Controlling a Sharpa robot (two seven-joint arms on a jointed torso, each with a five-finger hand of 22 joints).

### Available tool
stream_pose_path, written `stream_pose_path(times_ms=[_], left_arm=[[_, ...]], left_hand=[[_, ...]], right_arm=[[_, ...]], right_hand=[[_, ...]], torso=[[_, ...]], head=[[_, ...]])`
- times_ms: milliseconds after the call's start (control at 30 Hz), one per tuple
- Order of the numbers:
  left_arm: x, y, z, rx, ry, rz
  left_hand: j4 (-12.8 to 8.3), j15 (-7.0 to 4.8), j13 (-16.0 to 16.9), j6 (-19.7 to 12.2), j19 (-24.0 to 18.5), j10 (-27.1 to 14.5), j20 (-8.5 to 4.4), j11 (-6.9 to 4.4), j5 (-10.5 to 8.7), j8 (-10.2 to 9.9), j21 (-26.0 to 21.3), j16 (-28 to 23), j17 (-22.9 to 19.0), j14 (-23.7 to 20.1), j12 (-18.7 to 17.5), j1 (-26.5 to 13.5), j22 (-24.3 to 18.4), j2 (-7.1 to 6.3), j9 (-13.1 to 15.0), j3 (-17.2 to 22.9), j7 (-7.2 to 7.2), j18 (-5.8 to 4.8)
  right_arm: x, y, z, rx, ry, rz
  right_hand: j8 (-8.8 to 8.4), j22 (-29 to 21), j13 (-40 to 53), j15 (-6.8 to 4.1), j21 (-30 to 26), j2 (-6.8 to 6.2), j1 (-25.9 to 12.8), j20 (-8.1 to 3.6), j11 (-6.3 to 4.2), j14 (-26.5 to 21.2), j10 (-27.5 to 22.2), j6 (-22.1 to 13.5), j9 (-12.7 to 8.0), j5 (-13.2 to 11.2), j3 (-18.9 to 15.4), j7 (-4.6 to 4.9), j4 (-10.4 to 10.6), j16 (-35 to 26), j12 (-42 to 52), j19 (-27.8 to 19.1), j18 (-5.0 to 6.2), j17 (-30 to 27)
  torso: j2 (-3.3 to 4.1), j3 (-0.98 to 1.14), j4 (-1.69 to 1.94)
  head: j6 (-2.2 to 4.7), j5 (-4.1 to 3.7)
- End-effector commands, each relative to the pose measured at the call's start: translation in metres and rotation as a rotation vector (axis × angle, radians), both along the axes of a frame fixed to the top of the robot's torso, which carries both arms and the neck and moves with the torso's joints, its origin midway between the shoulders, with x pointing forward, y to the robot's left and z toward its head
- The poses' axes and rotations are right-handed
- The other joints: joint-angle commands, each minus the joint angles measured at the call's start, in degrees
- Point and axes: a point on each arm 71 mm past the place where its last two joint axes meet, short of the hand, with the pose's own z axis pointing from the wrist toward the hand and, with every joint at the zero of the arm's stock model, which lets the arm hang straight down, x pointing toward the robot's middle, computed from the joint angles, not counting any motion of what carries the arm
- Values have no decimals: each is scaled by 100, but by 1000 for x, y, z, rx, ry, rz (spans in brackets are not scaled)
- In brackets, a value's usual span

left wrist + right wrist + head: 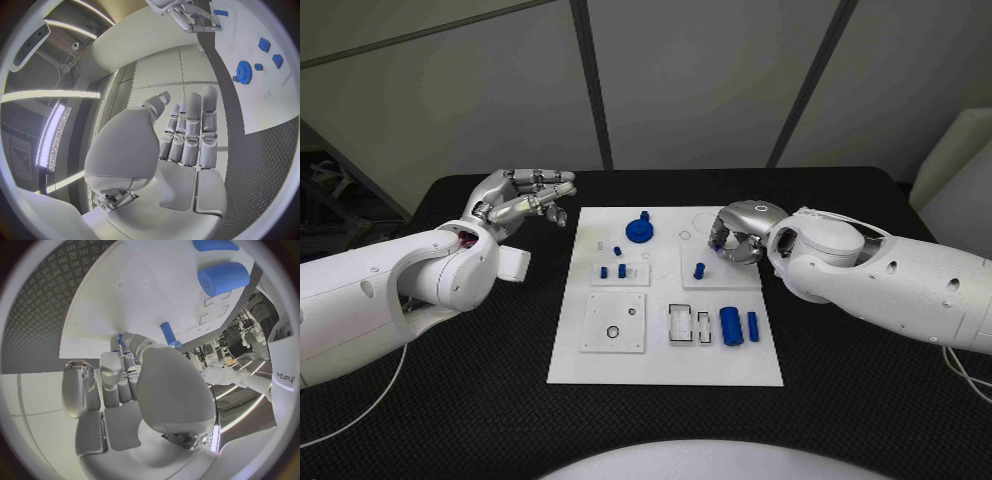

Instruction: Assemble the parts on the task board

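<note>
- The left hand (519,200) is up off the table, just past the board's (589,370) far left corner. Its fingers (190,132) are mostly straight and close side by side, and it holds nothing.
- The right hand (740,234) is low over the far right part of the board, with its fingers curled down toward it.
- In the right wrist view, a small blue bit (120,338) shows right at the tips of the right fingers (111,371). I cannot tell if the hand is holding it or just touching it.
- A small blue peg (700,270) stands on the board just beside the right fingers, on the near side.
- A blue gear (640,231) sits on the board between the two hands, well apart from both.
- A thick blue roller (731,326) and a thin blue pin (753,326) lie side by side on the board, nearer the robot than the right fingers.
- Two more small blue pegs (612,271) stand on the left part of the board, below the gear.
</note>
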Motion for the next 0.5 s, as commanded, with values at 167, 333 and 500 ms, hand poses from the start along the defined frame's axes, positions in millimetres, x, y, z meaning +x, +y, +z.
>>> stream_pose_path(times_ms=[167,333,500], left_arm=[[1,-1,1,-7,-4,4],[1,-1,1,-7,-4,3],[1,-1,1,-8,-5,0]], left_hand=[[-8,-6,8,13,-43,-28,12,8,32,34,-35,-28,-10,-56,20,3,-9,66,-6,4,3,-65],[-15,-7,9,13,-45,-29,12,9,33,35,-39,-28,-14,-60,26,12,-11,70,-7,6,4,-65],[-15,-7,9,13,-45,-29,12,9,33,35,-39,-28,-14,-60,26,12,-11,70,-7,6,4,-65]], right_arm=[[-2,0,-11,-55,22,-15],[-1,0,-9,-51,-9,-25],[-2,1,-7,-41,-38,-28]], right_hand=[[22,749,1,-40,115,143,77,-32,-13,206,110,119,11,-68,143,-3,-119,108,-3,153,-65,68],[43,893,22,-51,232,187,79,-36,-30,196,203,197,25,-114,237,-12,-198,144,9,228,-99,70],[61,986,41,-68,308,188,36,-38,-50,183,269,254,37,-136,267,-24,-234,115,10,280,-122,-4]], torso=[[3,5,0],[-1,5,-6],[-1,5,-8]], head=[[-15,-9],[-27,-15],[-30,-14]])
